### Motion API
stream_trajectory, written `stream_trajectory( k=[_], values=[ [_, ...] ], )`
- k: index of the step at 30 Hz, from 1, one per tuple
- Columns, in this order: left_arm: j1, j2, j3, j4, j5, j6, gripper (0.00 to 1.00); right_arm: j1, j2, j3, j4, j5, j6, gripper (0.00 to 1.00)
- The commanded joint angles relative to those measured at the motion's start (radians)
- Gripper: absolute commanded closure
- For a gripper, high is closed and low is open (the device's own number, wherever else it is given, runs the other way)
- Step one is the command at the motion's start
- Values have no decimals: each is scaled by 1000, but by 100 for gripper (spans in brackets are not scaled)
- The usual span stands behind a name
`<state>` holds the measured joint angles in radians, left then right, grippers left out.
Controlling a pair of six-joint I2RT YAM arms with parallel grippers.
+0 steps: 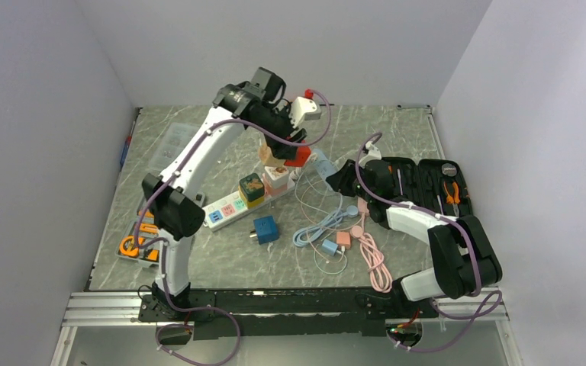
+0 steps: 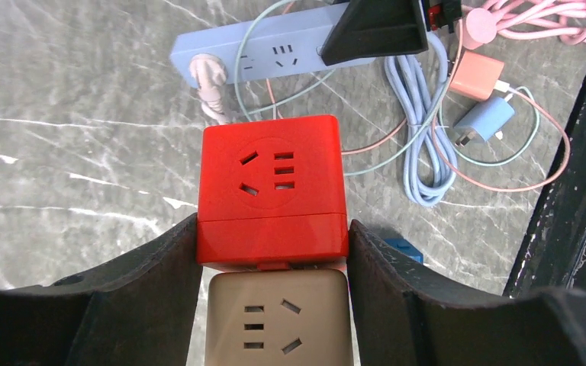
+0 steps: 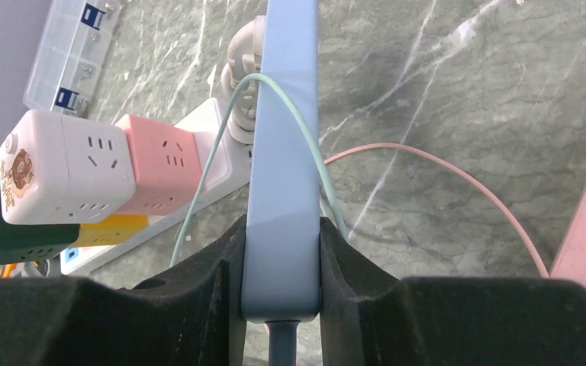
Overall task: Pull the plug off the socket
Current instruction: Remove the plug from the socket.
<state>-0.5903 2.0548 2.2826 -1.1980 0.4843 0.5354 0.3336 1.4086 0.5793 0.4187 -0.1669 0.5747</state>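
A red cube plug (image 2: pixel 271 187) sits end to end against a beige cube socket (image 2: pixel 278 320); I cannot tell whether they are still joined. My left gripper (image 2: pixel 272 236) is shut on the red cube's sides, raised above the table. In the top view the left gripper (image 1: pixel 294 149) holds the red cube (image 1: pixel 299 158) by the stack of cubes. My right gripper (image 3: pixel 282 229) is shut on a light blue power strip (image 3: pixel 282 137), its gripped end raised above the table. It also shows in the top view (image 1: pixel 326 166) beside the right gripper (image 1: pixel 339 177). A white plug (image 3: pixel 240 53) sits in the strip's far end.
A white power strip (image 1: pixel 233 206) carries white (image 3: pixel 65 164), pink (image 3: pixel 160 164) and dark green (image 1: pixel 252 187) cubes. A blue cube (image 1: pixel 266 229) and tangled cables with chargers (image 1: pixel 351 236) lie in the middle. An open black tool case (image 1: pixel 427 179) is at the right, orange tools (image 1: pixel 139 240) at the left.
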Motion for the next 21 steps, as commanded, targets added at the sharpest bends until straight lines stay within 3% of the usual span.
stream_trajectory(
  k=[1,8,14,21],
  values=[
    [4,-97,14,-25,44,30,100,-36,-7,1,107,-29,5,100],
    [-1,-133,-15,-26,105,32,100,-35,17,9,155,-103,43,100],
    [-82,-226,-340,-7,114,94,100,-36,40,27,190,-188,73,100],
    [-174,-385,-653,109,127,130,100,-36,22,52,152,-184,61,100]
  ],
)
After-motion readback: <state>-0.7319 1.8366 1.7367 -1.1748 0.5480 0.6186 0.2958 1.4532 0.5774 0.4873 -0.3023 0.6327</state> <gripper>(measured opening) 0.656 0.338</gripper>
